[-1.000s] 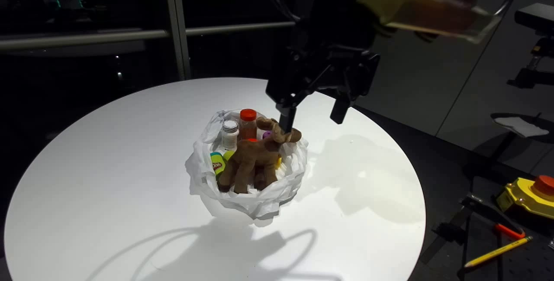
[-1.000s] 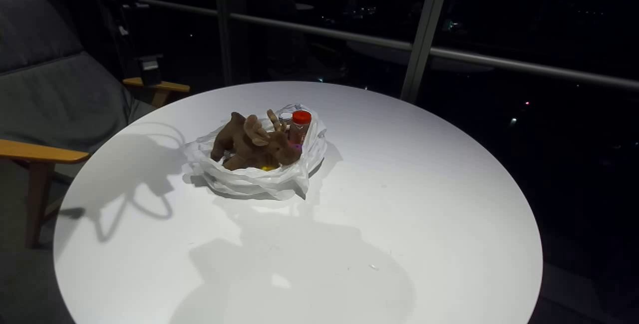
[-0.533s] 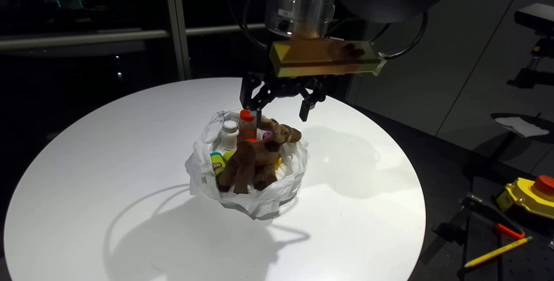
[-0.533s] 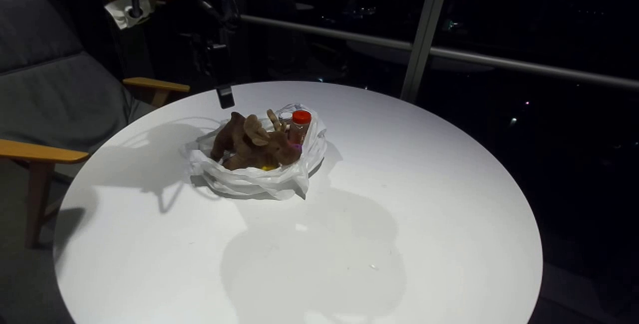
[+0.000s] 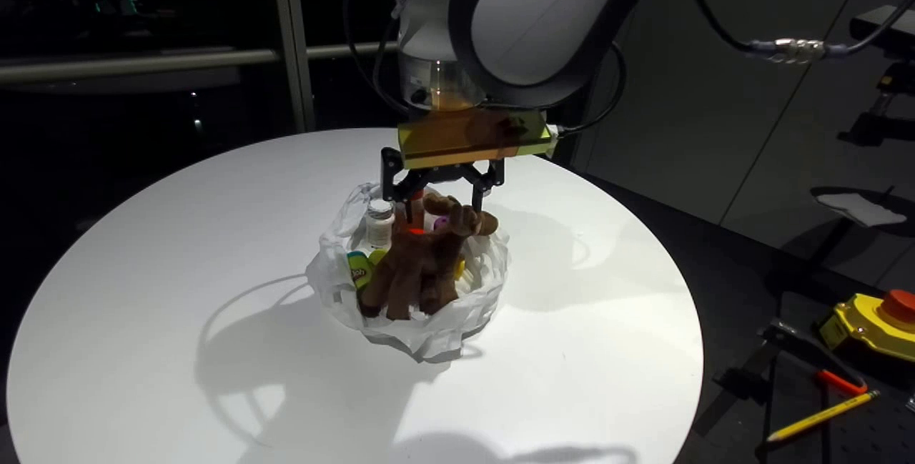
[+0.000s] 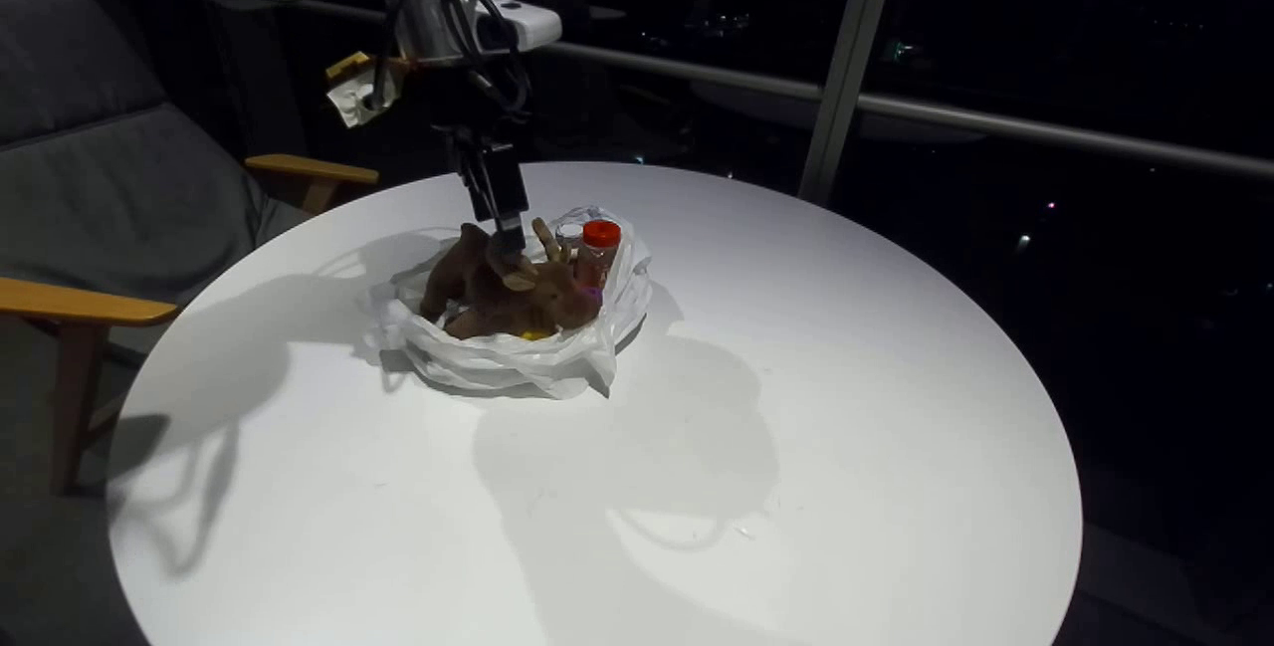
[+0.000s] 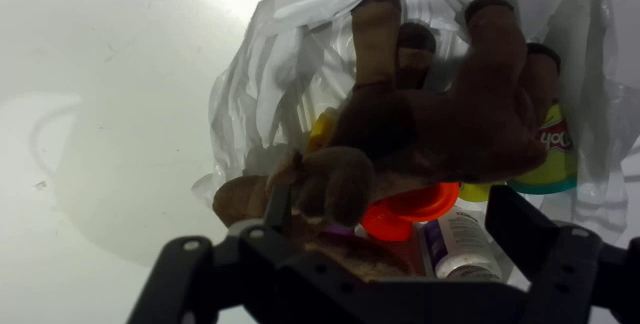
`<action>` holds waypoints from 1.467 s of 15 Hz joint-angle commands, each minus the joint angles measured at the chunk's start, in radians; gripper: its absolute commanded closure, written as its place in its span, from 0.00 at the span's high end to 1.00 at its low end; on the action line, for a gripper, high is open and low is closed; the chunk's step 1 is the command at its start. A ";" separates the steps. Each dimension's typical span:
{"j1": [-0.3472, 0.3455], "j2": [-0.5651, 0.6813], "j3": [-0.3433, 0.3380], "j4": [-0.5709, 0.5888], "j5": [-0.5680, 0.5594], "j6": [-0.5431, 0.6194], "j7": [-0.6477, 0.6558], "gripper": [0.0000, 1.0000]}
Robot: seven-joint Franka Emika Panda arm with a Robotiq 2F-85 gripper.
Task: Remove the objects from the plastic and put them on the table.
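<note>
White plastic [image 5: 429, 335] is cradling a brown animal [image 5: 423, 255] mid-frame — my end effector [image 5: 444, 210] is now lowering from above to its head, jaws spread, gripping nothing, so a grasp is probably nearing. I'm counting one animal, one red-capped bottle [image 6: 599, 250], one white bottle [image 5: 379, 224], one green tub [image 5: 359, 271] — others are hiding.

1. We list one arm [image 5: 550, 17]: greyish white, rounded, black-edged.
2. Cables [image 5: 621, 81]: black, looped; silvery connector [image 5: 798, 51].
3. Collar [image 6: 426, 26]: shiny metal, cylindrical.
4. Box [image 5: 475, 138]: yellow and orange, oblong.
5. Gripper [image 7: 389, 206]: black, jointed; round grey studs [image 7: 256, 233].
</note>
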 commanded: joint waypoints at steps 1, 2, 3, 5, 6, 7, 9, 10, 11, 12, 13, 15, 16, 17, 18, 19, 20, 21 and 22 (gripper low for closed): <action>0.048 0.067 -0.063 0.094 -0.027 -0.066 0.058 1.00; 0.052 0.077 -0.072 0.102 -0.023 -0.077 0.062 1.00; 0.051 0.085 -0.074 0.109 -0.015 -0.090 0.061 1.00; 0.048 0.106 -0.077 0.126 -0.004 -0.116 0.060 1.00; 0.042 0.116 -0.072 0.134 0.006 -0.127 0.055 1.00; 0.035 0.130 -0.068 0.148 0.015 -0.138 0.048 1.00; 0.031 0.150 -0.068 0.171 0.019 -0.145 0.045 1.00; 0.030 0.158 -0.069 0.184 0.020 -0.150 0.043 1.00; 0.034 0.163 -0.072 0.193 0.015 -0.148 0.049 0.75; 0.036 0.167 -0.075 0.201 0.012 -0.144 0.052 0.74; 0.035 0.172 -0.077 0.208 0.013 -0.140 0.053 0.66; 0.027 0.174 -0.070 0.215 0.031 -0.140 0.048 0.51; 0.024 0.175 -0.068 0.218 0.041 -0.143 0.049 0.42; 0.019 0.172 -0.064 0.216 0.057 -0.147 0.047 0.35; 0.015 0.171 -0.062 0.215 0.072 -0.147 0.046 0.27; 0.011 0.165 -0.058 0.208 0.089 -0.146 0.047 0.20; 0.008 0.162 -0.058 0.205 0.104 -0.143 0.049 0.12; 0.004 0.155 -0.054 0.197 0.124 -0.136 0.048 0.05; 0.001 0.143 -0.050 0.186 0.141 -0.129 0.046 0.01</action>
